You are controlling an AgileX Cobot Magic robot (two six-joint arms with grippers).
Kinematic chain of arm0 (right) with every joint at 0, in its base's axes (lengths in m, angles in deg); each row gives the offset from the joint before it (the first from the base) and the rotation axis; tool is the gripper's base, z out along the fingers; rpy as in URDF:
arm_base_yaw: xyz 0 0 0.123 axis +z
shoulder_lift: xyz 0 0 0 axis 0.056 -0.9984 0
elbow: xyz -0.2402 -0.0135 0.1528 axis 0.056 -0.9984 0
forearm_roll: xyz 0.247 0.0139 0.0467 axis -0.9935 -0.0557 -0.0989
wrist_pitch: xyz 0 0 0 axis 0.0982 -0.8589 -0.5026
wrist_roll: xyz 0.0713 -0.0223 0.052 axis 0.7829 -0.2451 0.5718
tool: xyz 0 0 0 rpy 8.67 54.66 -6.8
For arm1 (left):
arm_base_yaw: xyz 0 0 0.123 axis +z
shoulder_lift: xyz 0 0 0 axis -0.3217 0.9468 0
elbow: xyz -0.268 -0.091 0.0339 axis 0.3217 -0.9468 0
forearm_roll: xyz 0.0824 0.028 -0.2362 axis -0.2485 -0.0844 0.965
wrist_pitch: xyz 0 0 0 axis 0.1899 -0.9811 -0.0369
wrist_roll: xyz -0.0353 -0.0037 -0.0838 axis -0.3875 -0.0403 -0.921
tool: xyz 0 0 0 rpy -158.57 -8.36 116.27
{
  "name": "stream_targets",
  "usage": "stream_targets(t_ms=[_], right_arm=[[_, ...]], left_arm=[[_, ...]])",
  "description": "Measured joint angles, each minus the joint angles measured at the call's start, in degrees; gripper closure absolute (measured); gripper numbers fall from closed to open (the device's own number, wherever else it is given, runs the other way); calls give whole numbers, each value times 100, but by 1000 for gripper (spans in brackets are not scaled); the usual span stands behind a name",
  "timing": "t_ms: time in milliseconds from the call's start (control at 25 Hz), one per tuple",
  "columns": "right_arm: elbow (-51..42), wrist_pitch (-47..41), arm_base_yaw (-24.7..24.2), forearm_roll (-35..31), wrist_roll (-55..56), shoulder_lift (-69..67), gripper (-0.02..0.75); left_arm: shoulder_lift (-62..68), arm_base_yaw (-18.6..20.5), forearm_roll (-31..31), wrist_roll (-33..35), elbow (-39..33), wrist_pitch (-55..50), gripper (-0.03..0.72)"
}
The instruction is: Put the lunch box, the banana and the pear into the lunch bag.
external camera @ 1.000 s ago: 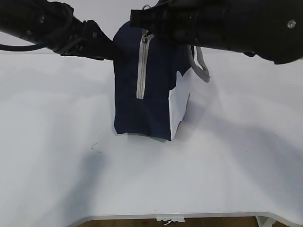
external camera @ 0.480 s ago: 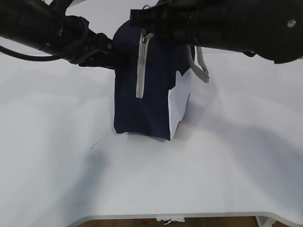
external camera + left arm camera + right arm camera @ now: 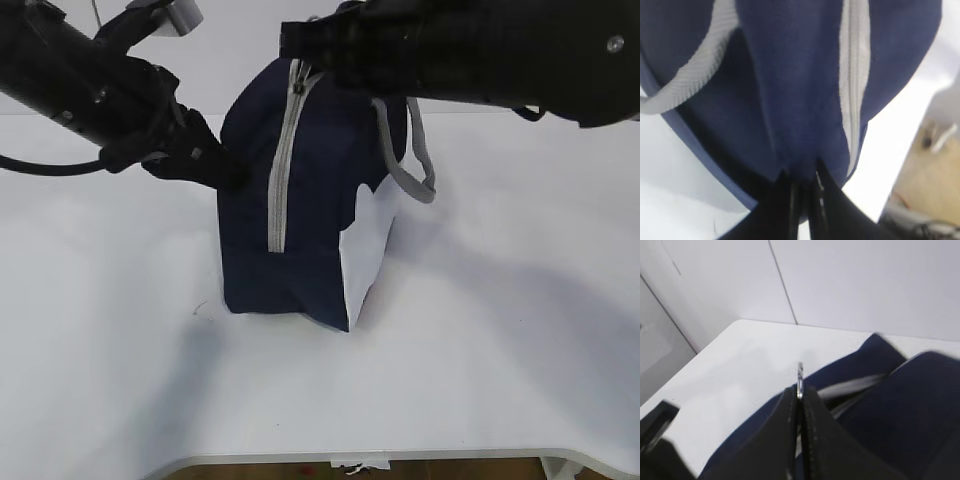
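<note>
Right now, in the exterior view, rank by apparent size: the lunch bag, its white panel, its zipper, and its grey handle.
1. lunch bag, largest by far.
2. white panel.
3. and 4. zipper and grey handle: both thin strips of similar apparent length, partly hidden by the right arm; too close to rank.

A white desk (image 3: 480, 350) fills the exterior view, its rounded front edge showing at the bottom. The navy lunch bag (image 3: 310, 200) stands on it near the middle, leaning a little to the right, with its grey zipper closed down the near side and a white panel on its right face. A small dark fleck (image 3: 203, 309) lies on the desk just left of the bag's base.
</note>
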Motion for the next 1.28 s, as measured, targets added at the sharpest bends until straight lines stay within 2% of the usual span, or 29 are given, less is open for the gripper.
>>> stream_targets(t_ms=[200,400,640,800,1000,1040,1080,1280], right_arm=[[207,-196,-366,-21,0,0,737],[315,-372,-732,-21,0,-51,737],[592,-530,-1082,-21,0,-429,737],[921,-712,-1227,-21,0,-780,737],[1283,-1089,-1361,-21,0,-1168,737],[1351,-1217,-1374,-21,0,-1196,737],[1421,-1361,-1387,-21,0,-1205,737],[1855,-2172,-1408,-206,0,-1205,737]], left_arm=[[-116,0,-437,4,8,-486,690],[-264,0,-437,4,8,-595,690],[-585,0,-948,13,8,-782,690],[-752,0,-1429,-220,8,-897,690],[-766,0,-1429,-262,8,-908,690],[-766,0,-1429,-262,8,-908,690],[-801,0,-1700,-364,8,-1004,690],[-801,0,-1639,-474,8,-1049,673]])
